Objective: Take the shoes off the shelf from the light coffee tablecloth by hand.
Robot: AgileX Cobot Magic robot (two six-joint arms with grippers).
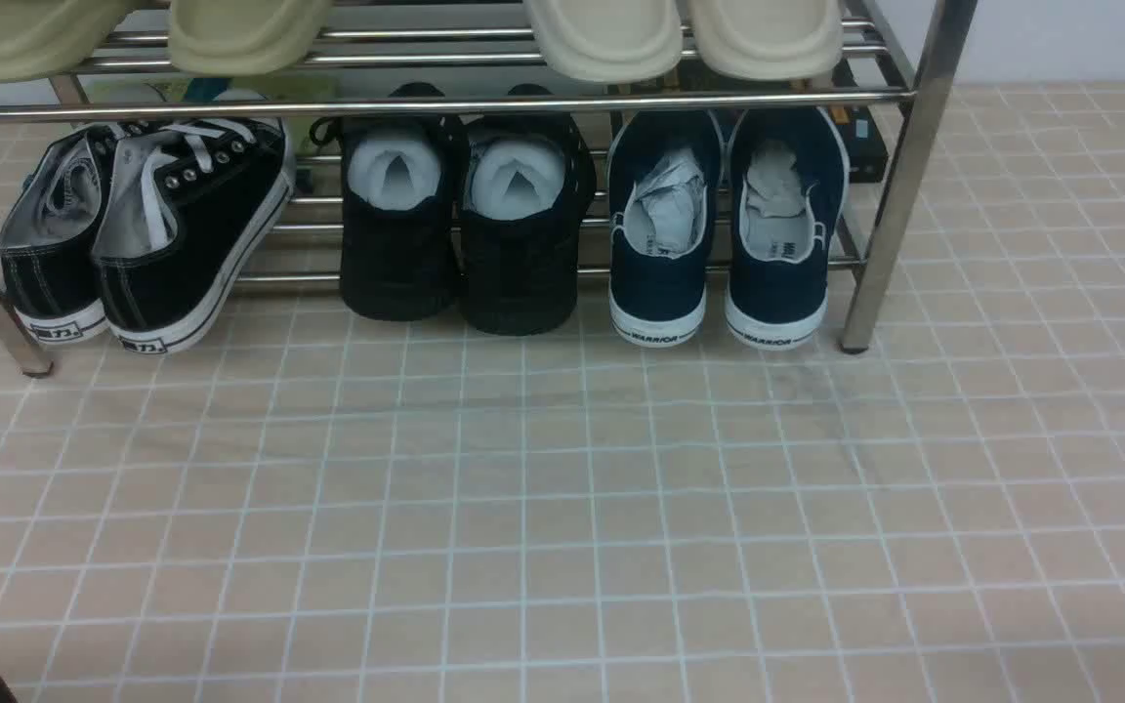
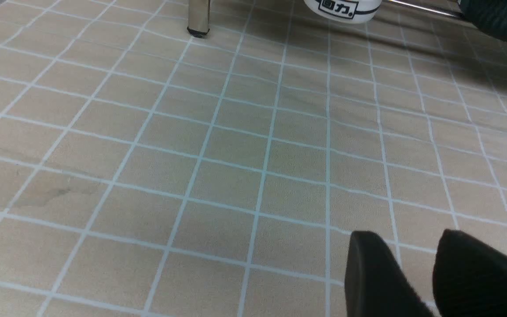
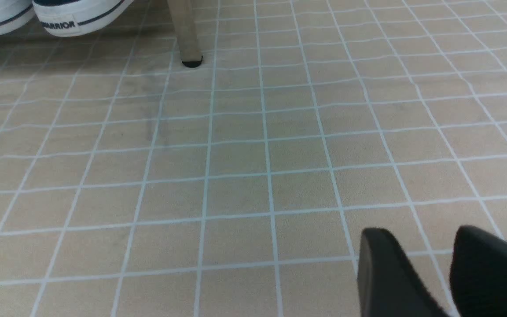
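Shoes, navy canvas slip-on, one pair [image 1: 665, 283]: white rubber soles marked "WARRIOR", white-trimmed collars, crumpled paper inside. They stand side by side on the lower tier of the shelf [image 1: 902, 176], at its right end, just beside the front right leg. Heels face outward and hang over the front bar, and neither gripper touches them.

Shelf, chrome tube, two tiers: stands on the light coffee tablecloth [image 1: 562, 508], which is beige with a grid of thin white lines and slightly wrinkled.

Sneakers, black lace-up, white laces [image 1: 182, 225]: lower tier, left end, leaning to one side.

Shoes, all black, white stuffing [image 1: 465, 244]: lower tier, middle.

Slippers, pale, two pairs [image 1: 602, 39]: upper tier, only partly in view.

Left gripper [image 2: 407, 240]: low over bare cloth, well apart from the shelf. Its black fingers [image 2: 368, 273] stand apart, with nothing between them.

Right gripper [image 3: 423, 235]: low over bare cloth, out in front of the right leg. Its jaws are likewise apart and empty, and the slip-on heels show far off at the edge of its wrist view.
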